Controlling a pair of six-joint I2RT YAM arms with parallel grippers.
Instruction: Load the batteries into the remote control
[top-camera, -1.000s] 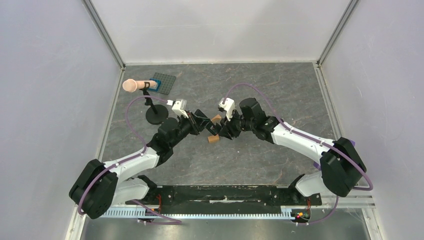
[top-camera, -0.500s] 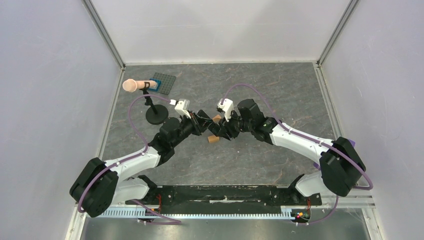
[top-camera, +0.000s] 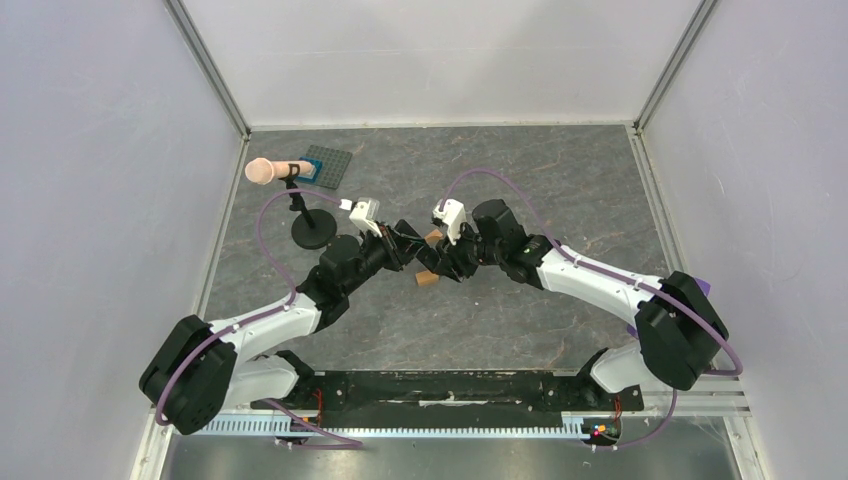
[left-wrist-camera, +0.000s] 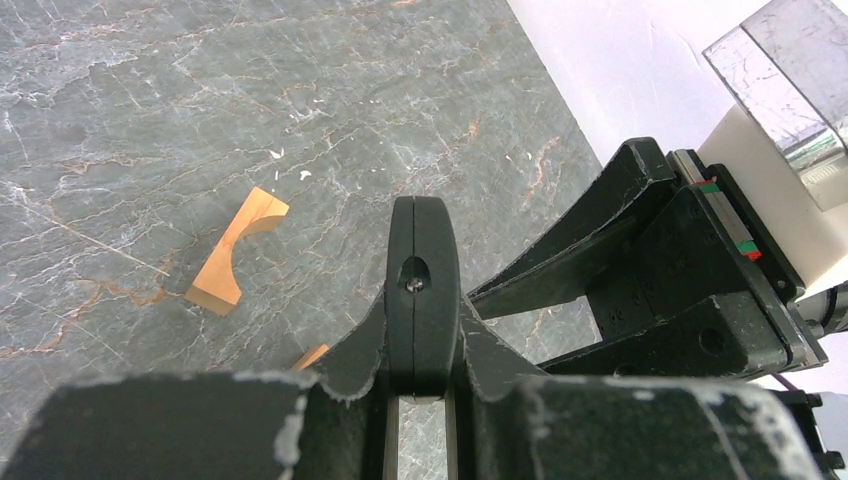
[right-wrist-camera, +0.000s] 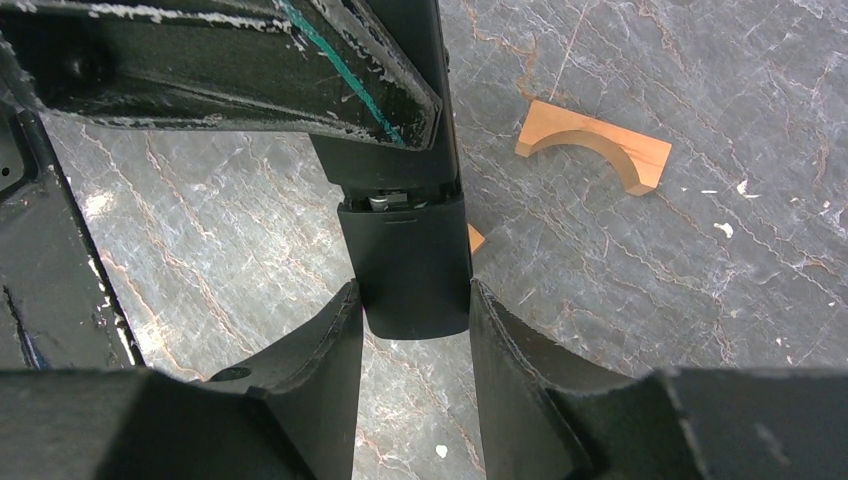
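Barely shifted from a second ago, the left hand (left-wrist-camera: 422, 335) still pinches the slim remote control (left-wrist-camera: 422, 250) above the middle of the tabletop (top-camera: 560, 180), while the right hand (right-wrist-camera: 412, 325) clasps its other end across the width.

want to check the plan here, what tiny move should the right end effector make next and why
Probably push the right end effector slightly straight along the remote control, toward the left end effector. Its fingers pinch the end cover, a gap shows at the seam, and the left one clamps the body.
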